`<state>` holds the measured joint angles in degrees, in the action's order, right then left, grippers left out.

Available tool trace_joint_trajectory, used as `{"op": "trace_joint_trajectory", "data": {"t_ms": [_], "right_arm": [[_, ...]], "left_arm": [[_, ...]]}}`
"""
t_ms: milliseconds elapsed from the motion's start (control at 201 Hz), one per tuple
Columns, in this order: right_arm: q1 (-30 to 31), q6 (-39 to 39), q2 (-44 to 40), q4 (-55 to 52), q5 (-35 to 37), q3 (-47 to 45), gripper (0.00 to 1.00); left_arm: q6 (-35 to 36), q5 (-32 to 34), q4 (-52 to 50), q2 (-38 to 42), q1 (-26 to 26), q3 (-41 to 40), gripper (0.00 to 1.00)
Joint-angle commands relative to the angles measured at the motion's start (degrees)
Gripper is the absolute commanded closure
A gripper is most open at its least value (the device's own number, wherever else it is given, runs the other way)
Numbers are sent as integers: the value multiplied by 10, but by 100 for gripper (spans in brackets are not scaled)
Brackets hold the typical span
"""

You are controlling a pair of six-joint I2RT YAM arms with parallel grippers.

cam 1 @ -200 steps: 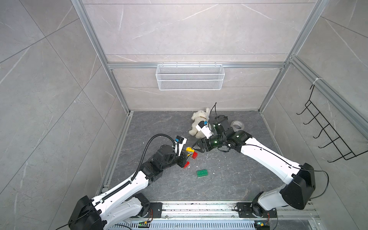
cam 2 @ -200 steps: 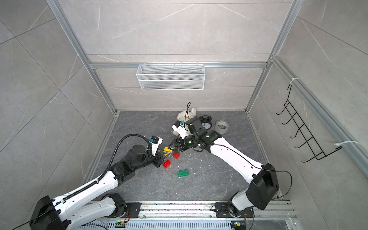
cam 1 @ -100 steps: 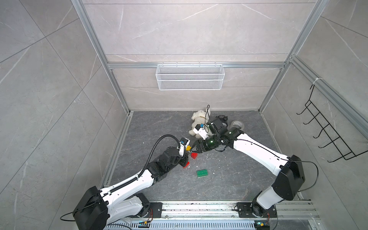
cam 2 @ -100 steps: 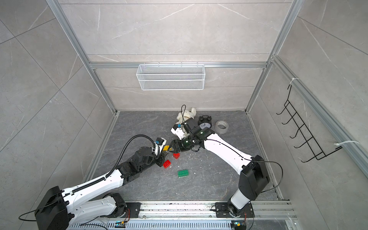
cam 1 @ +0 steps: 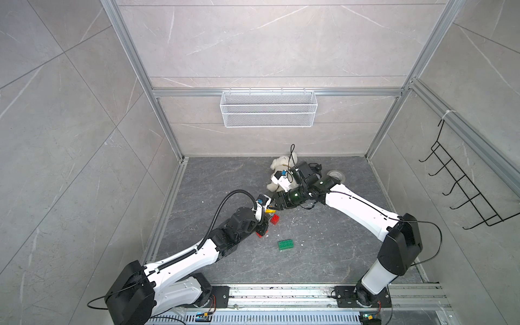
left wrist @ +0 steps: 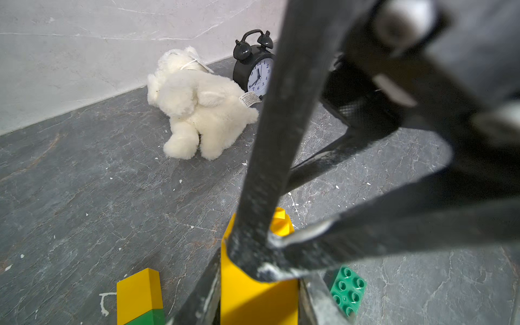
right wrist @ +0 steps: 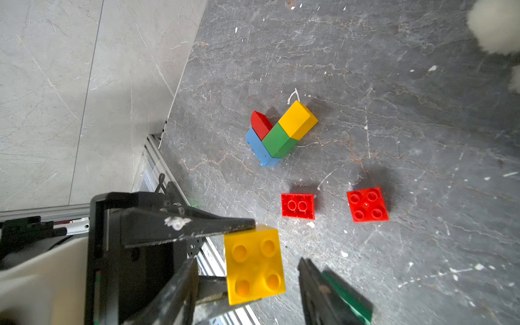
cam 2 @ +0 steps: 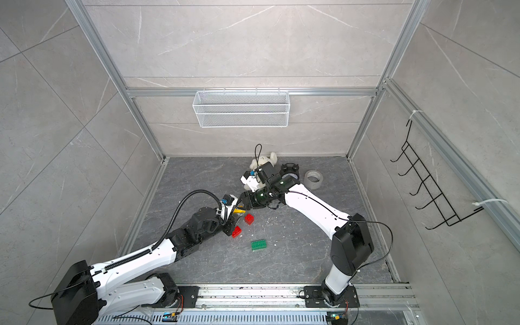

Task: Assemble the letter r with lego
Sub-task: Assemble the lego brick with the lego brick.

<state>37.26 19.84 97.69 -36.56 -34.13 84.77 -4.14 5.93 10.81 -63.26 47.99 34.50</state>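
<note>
Though begun, looks about half done as a letter r: four lego bricks joined, four not yet fitted. Nearest the rail (cam 1: 281, 294), shows one loose green brick (cam 1: 286, 244), long, flat, studs up on the grey floor (cam 1: 323, 253). Just beyond, finds the near red brick (cam 2: 236, 231) and the far red brick (cam 2: 248, 219), close together but apart. Left of those, out of sight in both top views, catches the four-brick assembly (right wrist: 281, 132) lying on its side: one blue, one curved red, one green, one yellow. Above the reds, shows the left gripper (left wrist: 260, 298) pinching a square yellow brick (right wrist: 254, 266), seemingly clear of the floor, with the right gripper (cam 2: 241, 207) fingers spread to either side of it, a gap visible, no firm hold yet. Makes eight bricks: three red, two yellow, two green, one blue. Farthest back, takes in one white plush toy (left wrist: 202, 107), one black alarm clock (left wrist: 253, 70), one roll of tape (cam 2: 313, 179) and, on the wall, one wire basket (cam 1: 268, 112).
</note>
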Motion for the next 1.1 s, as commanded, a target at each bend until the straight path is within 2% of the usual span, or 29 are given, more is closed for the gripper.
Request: {"op": "trace_joint_trajectory", "data": {"t_ms": [0, 363, 612, 966, 1090], "right_arm": [[1, 4, 16, -3, -19, 14, 44], [0, 0, 16, -6, -41, 5, 63], [2, -13, 30, -21, -74, 10, 61], [8, -30, 37, -39, -77, 17, 58], [11, -36, 39, -44, -74, 20, 65]], "left_arm": [[8, 4, 33, 4, 2, 22, 100], [6, 13, 38, -8, 3, 24, 100], [4, 18, 38, -14, 2, 27, 100], [5, 17, 42, -27, 3, 31, 100], [4, 23, 41, -27, 3, 30, 100]]}}
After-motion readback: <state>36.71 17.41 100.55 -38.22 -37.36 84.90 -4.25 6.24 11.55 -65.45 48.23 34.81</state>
